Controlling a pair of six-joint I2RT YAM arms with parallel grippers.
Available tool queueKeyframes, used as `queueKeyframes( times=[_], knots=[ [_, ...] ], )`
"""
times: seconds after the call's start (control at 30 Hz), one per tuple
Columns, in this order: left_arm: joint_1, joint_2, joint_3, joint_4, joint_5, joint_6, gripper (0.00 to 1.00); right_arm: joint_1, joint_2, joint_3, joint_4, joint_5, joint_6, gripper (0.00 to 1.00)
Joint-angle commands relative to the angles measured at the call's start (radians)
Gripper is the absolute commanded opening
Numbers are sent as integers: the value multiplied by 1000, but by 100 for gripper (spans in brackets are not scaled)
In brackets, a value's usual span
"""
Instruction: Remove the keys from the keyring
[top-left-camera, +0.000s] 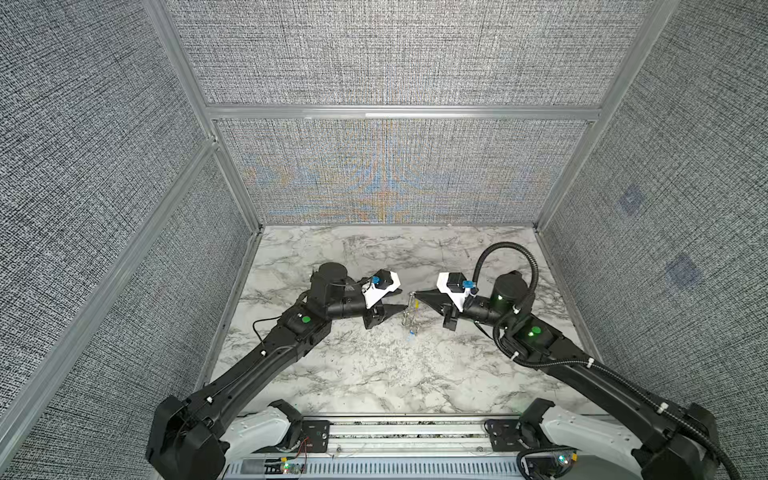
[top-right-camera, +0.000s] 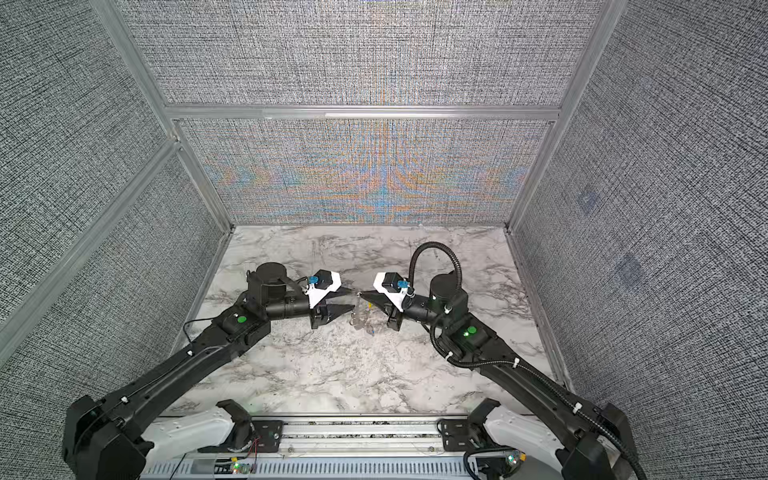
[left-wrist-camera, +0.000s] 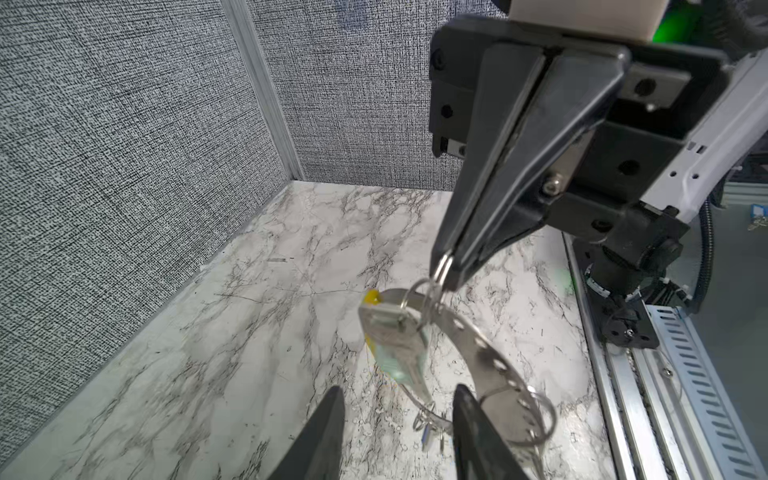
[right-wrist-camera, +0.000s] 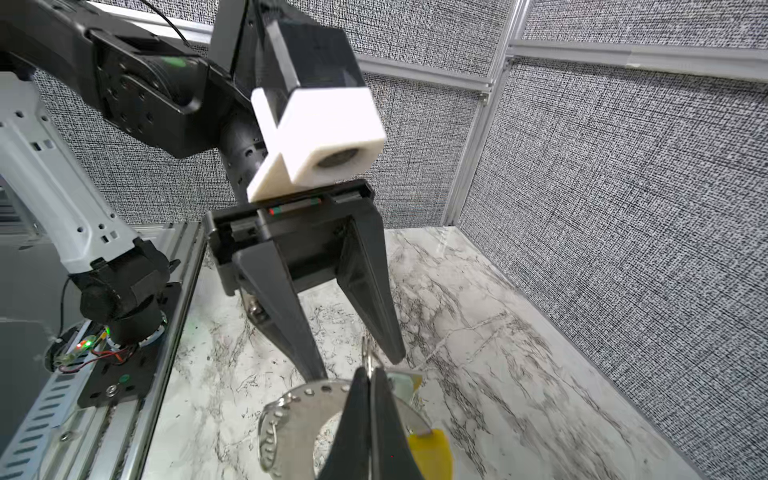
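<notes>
The keyring (left-wrist-camera: 478, 349), a grey perforated metal hoop with a yellow sleeve (right-wrist-camera: 432, 453), hangs above the marble table between the two arms, seen edge-on in both top views (top-left-camera: 409, 316) (top-right-camera: 361, 318). My right gripper (left-wrist-camera: 446, 266) (right-wrist-camera: 370, 372) is shut on a small ring at the hoop's top. A pale silvery key (left-wrist-camera: 395, 345) dangles beside the hoop. A small blue key (left-wrist-camera: 426, 434) hangs at the hoop's low end. My left gripper (left-wrist-camera: 399, 388) (top-left-camera: 403, 300) is open, level with the hoop, its fingers (right-wrist-camera: 291, 324) apart and gripping nothing.
The marble table (top-left-camera: 374, 374) is walled by grey fabric panels (top-left-camera: 395, 174) at the back and on both sides. An aluminium rail (top-left-camera: 407, 432) with the arm bases runs along the front edge. A black cable loop (top-left-camera: 507, 257) arches over the right arm.
</notes>
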Motion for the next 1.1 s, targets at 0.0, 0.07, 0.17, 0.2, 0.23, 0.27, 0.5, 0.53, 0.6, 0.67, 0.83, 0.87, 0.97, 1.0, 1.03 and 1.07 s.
queueKeyframes(
  times=[0.0, 0.07, 0.17, 0.2, 0.23, 0.27, 0.5, 0.53, 0.6, 0.67, 0.83, 0.87, 0.97, 1.0, 1.03, 1.07],
  knots=[
    [1, 1, -16, 135, 24, -55, 47, -1, 2, 5, 69, -47, 28, 0],
    [2, 5, -29, 171, 41, -74, 49, -3, 4, 11, 74, -56, 33, 0],
    [0, 6, -51, 223, 72, -105, 51, -2, 10, 17, 68, -56, 32, 0],
    [1, 4, -60, 240, 74, -117, 52, -3, 11, 17, 68, -49, 30, 0],
    [1, 2, -68, 251, 74, -125, 53, -3, 11, 20, 67, -44, 29, 0],
    [1, 0, -77, 267, 73, -134, 53, -3, 11, 21, 66, -40, 30, 0],
    [-3, 0, -109, 329, 57, -162, 50, -2, 19, 20, 80, -38, 39, 0],
    [-2, 1, -109, 336, 51, -162, 50, -2, 20, 19, 81, -39, 40, 0],
    [-3, 7, -111, 357, 36, -171, 49, -2, 22, 18, 87, -39, 45, 0],
    [-8, 8, -116, 383, 18, -180, 49, -2, 26, 19, 89, -41, 48, 0],
    [-30, 3, -133, 436, -2, -174, 49, -2, 29, 21, 96, -41, 53, 0],
    [-34, 5, -133, 440, -5, -173, 48, -3, 31, 21, 98, -41, 56, 0],
    [-51, 16, -129, 421, -15, -153, 40, -3, 33, 22, 104, -30, 59, 0],
    [-54, 17, -128, 416, -20, -144, 39, -2, 31, 21, 104, -26, 61, 0],
    [-57, 18, -129, 412, -27, -140, 37, -2, 32, 23, 105, -24, 62, 0],
    [-59, 18, -129, 411, -40, -138, 35, -2, 33, 23, 109, -23, 64, 0]
  ],
)
